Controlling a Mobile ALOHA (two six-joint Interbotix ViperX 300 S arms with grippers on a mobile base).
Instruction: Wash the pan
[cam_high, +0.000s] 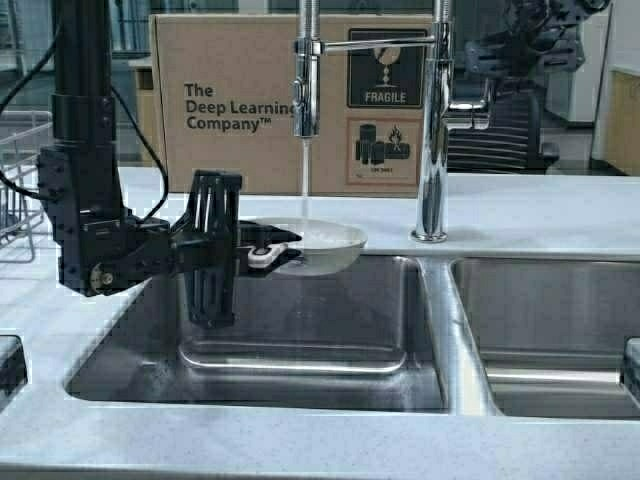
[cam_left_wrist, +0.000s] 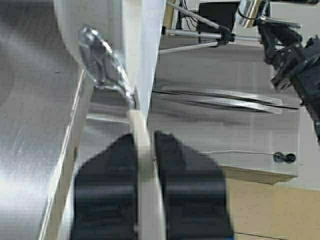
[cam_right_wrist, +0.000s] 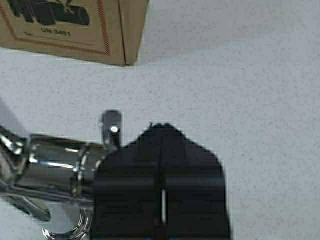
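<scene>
The off-white pan (cam_high: 325, 245) hangs level over the left sink basin (cam_high: 300, 340), and a thin stream of water (cam_high: 304, 165) from the spray head (cam_high: 306, 80) falls into it. My left gripper (cam_high: 262, 250) is shut on the pan's stubby pale handle (cam_left_wrist: 145, 165). In the left wrist view the black fingers (cam_left_wrist: 107, 180) press the handle from both sides, with the pan's body (cam_left_wrist: 142, 50) beyond them. My right gripper (cam_right_wrist: 161, 127) is shut with nothing in it, up beside the faucet's lever (cam_right_wrist: 111, 125); in the high view the right gripper (cam_high: 484, 62) sits at the upper right.
The chrome faucet column (cam_high: 435, 130) stands between the basins at the back. A cardboard box (cam_high: 250, 100) stands behind the sink on the counter. A wire dish rack (cam_high: 15, 180) is at the far left. The right basin (cam_high: 550, 320) lies to the right.
</scene>
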